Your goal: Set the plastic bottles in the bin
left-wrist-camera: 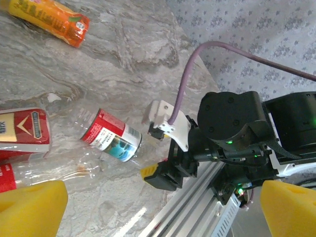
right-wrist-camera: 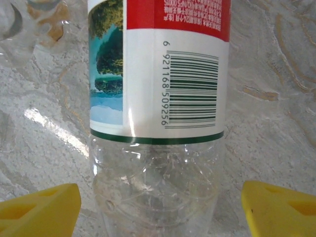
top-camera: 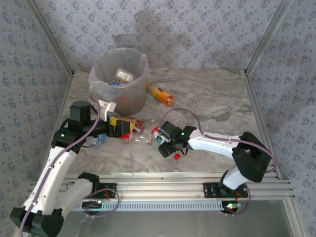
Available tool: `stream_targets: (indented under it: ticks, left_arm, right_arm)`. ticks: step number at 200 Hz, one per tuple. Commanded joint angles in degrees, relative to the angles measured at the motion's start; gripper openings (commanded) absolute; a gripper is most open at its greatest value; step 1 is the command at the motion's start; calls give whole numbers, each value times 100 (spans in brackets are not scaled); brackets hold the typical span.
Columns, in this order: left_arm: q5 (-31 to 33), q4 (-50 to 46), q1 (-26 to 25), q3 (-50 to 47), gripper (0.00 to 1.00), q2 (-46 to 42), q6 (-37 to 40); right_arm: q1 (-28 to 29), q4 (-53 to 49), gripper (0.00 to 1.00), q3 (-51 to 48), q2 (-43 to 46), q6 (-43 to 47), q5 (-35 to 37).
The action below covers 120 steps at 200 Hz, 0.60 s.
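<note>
Plastic bottles (left-wrist-camera: 111,136): at least four lie on the worktop (top-camera: 217,98). More are inside the bin, but I cannot tell how many.
Clear bottle (right-wrist-camera: 155,123): one, on its side, with a red and white label showing a barcode. It sits between the two right fingers, its bare end towards them.
Red-labelled bottles (left-wrist-camera: 22,131): two, lying flat just ahead of one left finger, beside the clear bottle.
Orange bottle (top-camera: 162,95): one, on its side, well ahead of the left fingers and well apart from the right ones.
Bin (top-camera: 120,79): one, upright, beyond the left fingers and close to that wrist. A pale label and something blue show inside it.
Left fingers (left-wrist-camera: 32,210): two yellow tips spread wide, gripping nothing.
Right fingers (right-wrist-camera: 39,210): two yellow tips held apart, one on each side of the clear bottle, with a gap on both sides. They grip nothing.
Small red piece (top-camera: 176,156): one, on the worktop just beside the right fingers.
</note>
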<state>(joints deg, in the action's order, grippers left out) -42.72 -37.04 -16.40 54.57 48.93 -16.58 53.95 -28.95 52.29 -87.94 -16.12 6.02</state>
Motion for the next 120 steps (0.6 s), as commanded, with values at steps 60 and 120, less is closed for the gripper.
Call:
stream_targets:
  ticks: [60,120]
  left_arm:
    - [917,777,-931,-135,100,439,-430]
    - [1373,2369,-1497,-690,100,911,-1640]
  right_arm:
    - [-239,743,74,-312,-279,-207,-211]
    - [-572,1048,62,-580,421,-224,-565]
